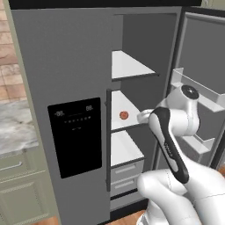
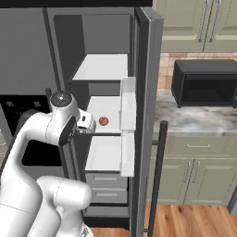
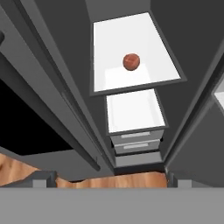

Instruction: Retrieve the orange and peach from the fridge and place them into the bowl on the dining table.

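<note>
So I had the base parked right in front of the fridge (image 1: pixel 61 66), right door swung wide, left door with the black dispenser panel (image 1: pixel 74 136) closed. Counted what was inside: three white shelves (image 2: pixel 102 67) stacked in the open half, two grey drawers (image 3: pixel 136 142) under them, and exactly one fruit. That was the peach (image 3: pixel 131 61), a reddish round thing sitting alone on the middle shelf, roughly in the middle of it, not touching the walls. From the left base cam it looked more orange-red (image 1: pixel 124 115), from the right one darker (image 2: pixel 103 121), but it was the same single fruit every time.

The open door had two clear bins (image 1: pixel 197 94) on its inner side, as far as I could count.

The gripper (image 3: pixel 109 179) was spread wide, two dark fingertips (image 3: pixel 41 179) poking up far apart at the bottom of the hand cam, nothing between them. It hung outside the fridge at about the middle shelf's front edge, well short of the peach, looking in and down over the shelf, the drawers and a strip of wood floor (image 3: pixel 122 179).

Off to the right there was one black microwave (image 2: pixel 206 83) on a marble counter (image 2: pixel 194 118) with green cabinets (image 2: pixel 194 173) above and below.
</note>
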